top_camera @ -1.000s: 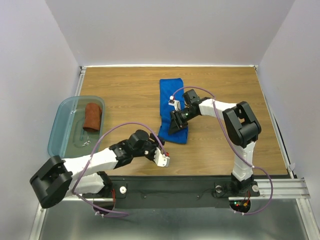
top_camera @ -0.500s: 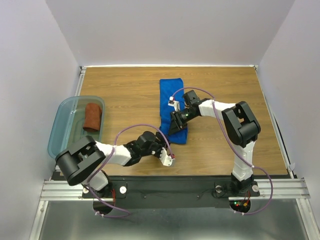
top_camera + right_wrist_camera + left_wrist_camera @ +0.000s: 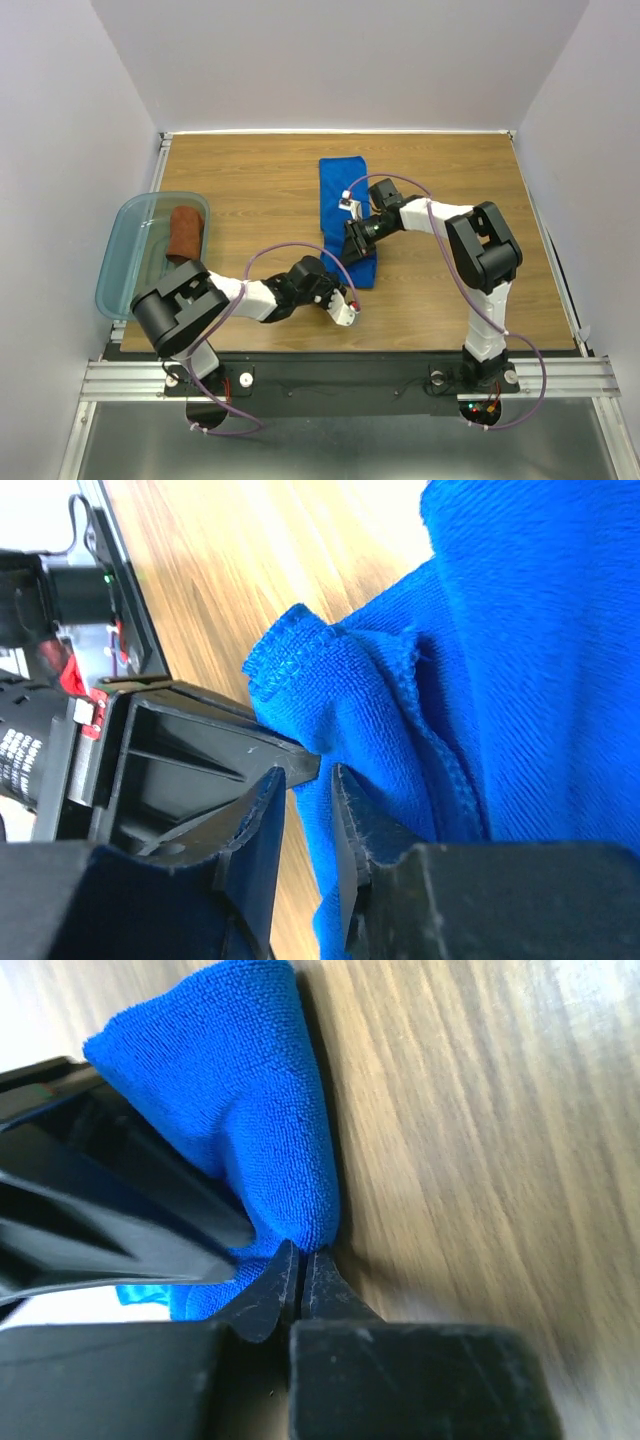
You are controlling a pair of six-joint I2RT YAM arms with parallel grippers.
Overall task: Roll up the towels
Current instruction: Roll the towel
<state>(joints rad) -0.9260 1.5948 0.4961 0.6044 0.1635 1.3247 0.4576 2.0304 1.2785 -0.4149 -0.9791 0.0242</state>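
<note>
The blue towel (image 3: 340, 195) lies lengthwise mid-table, its near end bunched and lifted (image 3: 400, 700). My right gripper (image 3: 356, 245) (image 3: 308, 775) is on that raised fold, jaws narrowed with blue cloth between them. My left gripper (image 3: 347, 296) (image 3: 300, 1250) reaches in from the near left, shut, with the towel's near edge (image 3: 270, 1110) tapering into its tips. The two grippers nearly touch; the left one's black finger (image 3: 200, 750) shows in the right wrist view. The rust-brown towel (image 3: 186, 232) lies rolled in the teal bin (image 3: 125, 250).
The bin stands at the table's left edge. Bare wooden tabletop (image 3: 250, 190) lies between the bin and the blue towel, and more of it to the right of the right arm (image 3: 480, 245). White walls close in the back and sides.
My left arm has swung right to the blue towel's near end and its jaws have closed. The right gripper's jaws have narrowed on the cloth and it has barely moved.
</note>
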